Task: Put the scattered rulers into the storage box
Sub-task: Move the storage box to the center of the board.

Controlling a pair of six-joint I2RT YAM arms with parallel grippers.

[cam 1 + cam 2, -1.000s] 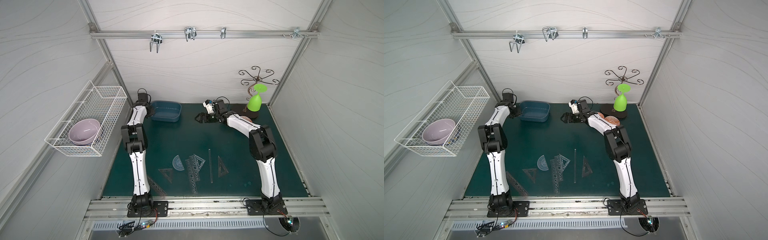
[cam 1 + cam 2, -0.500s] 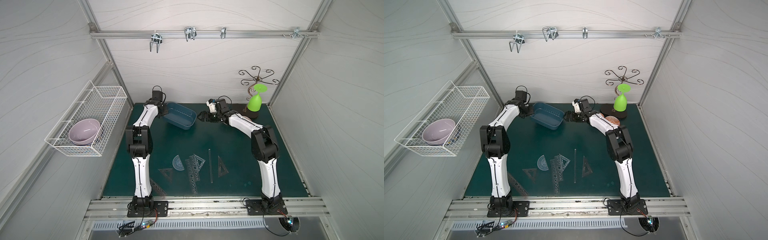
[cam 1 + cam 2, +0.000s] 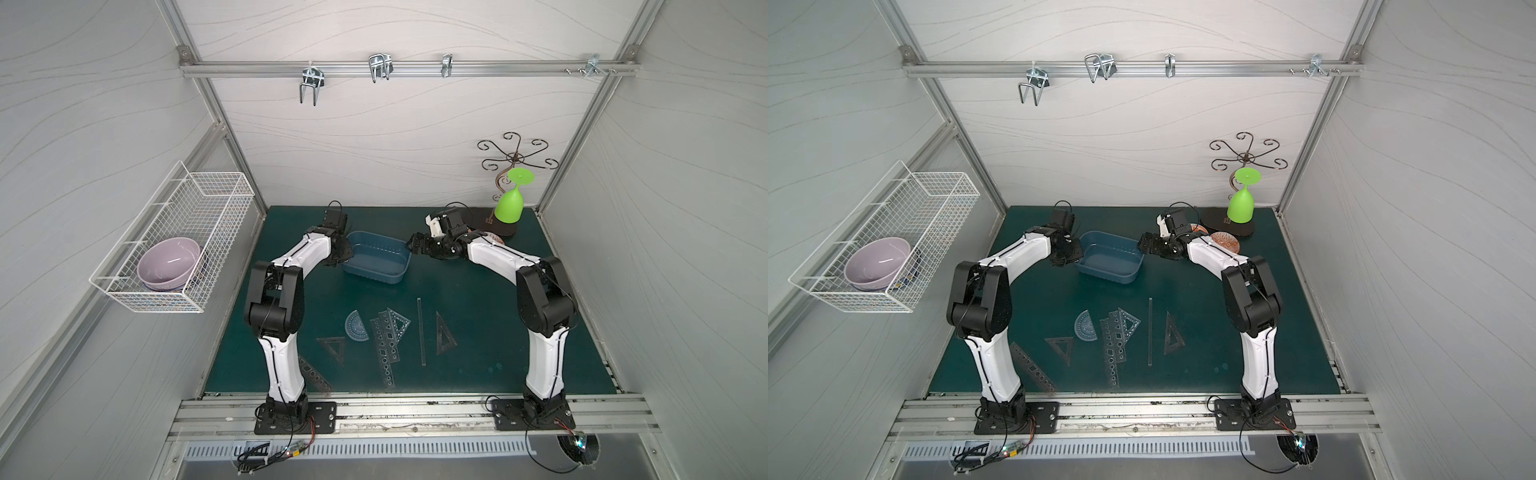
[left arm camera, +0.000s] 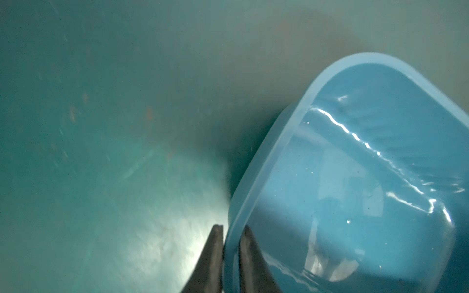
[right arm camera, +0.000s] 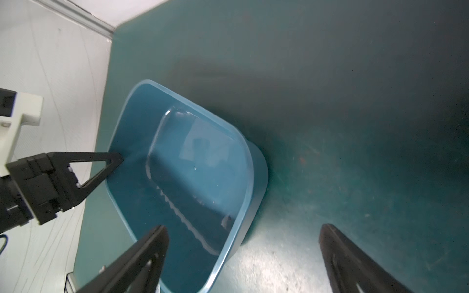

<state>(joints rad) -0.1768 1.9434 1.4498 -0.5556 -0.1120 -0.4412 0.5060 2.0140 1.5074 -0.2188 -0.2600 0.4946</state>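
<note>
The blue-grey storage box sits empty and slightly turned at the back middle of the green mat. My left gripper is shut on the box's left rim, one finger inside and one outside. My right gripper stands open at the box's right end, straddling that rim without touching it. The rulers lie nearer the front: a bluish protractor, stencil rulers, set squares and a straight ruler.
A white wire basket on the left wall holds a purple bowl. At the back right an upside-down green glass stands on a dark stand, with patterned plates behind my right arm. Hooks hang from the rail above.
My left gripper has dragged the storage box from the back left corner rightward and forward, turning it a little. The box's right end now lies between my open right gripper's fingers.
</note>
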